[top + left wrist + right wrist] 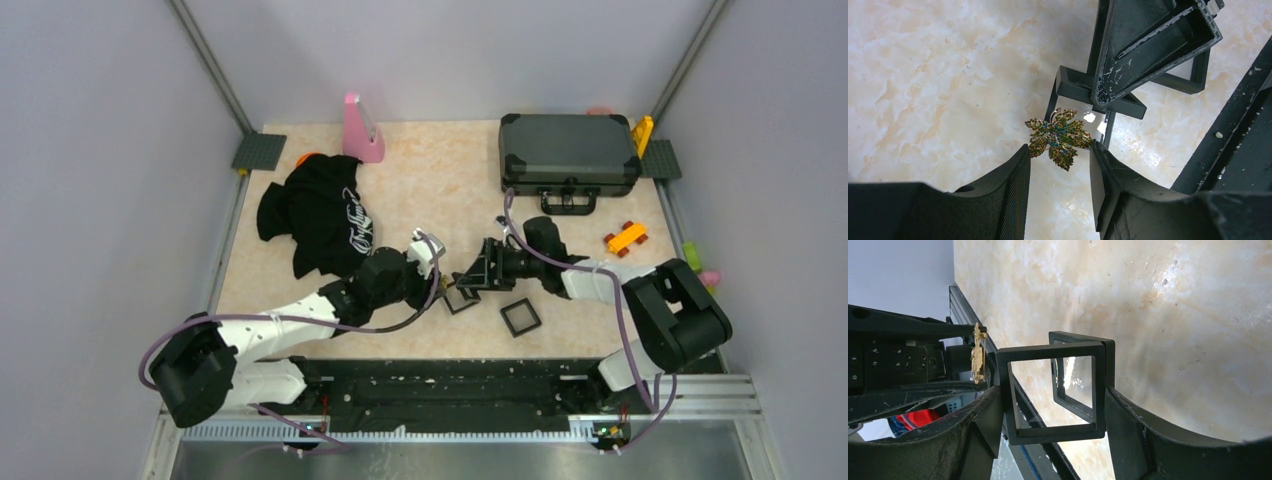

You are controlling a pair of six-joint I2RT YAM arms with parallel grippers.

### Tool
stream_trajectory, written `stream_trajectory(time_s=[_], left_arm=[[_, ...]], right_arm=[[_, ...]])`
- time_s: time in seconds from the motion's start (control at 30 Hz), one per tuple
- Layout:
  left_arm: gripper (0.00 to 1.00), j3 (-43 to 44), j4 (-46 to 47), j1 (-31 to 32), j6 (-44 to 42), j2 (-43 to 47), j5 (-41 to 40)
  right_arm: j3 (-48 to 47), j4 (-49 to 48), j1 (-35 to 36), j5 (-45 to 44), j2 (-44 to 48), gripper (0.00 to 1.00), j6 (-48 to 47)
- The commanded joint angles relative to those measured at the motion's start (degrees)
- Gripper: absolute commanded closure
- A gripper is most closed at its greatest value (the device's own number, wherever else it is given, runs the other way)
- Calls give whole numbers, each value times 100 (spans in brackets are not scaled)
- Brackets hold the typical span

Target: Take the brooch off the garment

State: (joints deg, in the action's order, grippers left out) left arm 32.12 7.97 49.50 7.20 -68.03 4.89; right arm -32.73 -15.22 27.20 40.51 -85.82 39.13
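The brooch [1060,137], a small gold leaf-shaped ornament, is pinched by its edges between the fingertips of my left gripper [1060,150], above the table. From the right wrist view the brooch [978,354] shows edge-on between those fingers. My right gripper [1053,396] is shut on an open hinged black square frame [1048,432], held just beyond the brooch. That frame [1075,90] sits right behind the leaf in the left wrist view. The garment [320,215], a black T-shirt with white script, lies crumpled at the far left, apart from both grippers [440,268] [478,272].
A dark grey hard case [568,150] stands at the back right. Another black square frame [520,317] lies near the front. A pink object [360,128] and an orange toy [625,237] sit on the table.
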Motion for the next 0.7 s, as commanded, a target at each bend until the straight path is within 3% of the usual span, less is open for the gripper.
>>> stream_trajectory(time_s=[0.0,0.23,0.37,0.67], left_arm=[[68,-101,501,16,-527,-69,1],[68,-525,1313,25,-1028,-213,314],[68,-514,1172,25,-907,-196,12],[69,-475,1333,25,-884,-307,136]], right_arm=[[-292,-348,-22,190,-76,54,54],[-330,-554,-73,407,-226,55,232],[-326,-587,-89,461,-242,55,240],[-381,-401,-91,477,-246,55,52]])
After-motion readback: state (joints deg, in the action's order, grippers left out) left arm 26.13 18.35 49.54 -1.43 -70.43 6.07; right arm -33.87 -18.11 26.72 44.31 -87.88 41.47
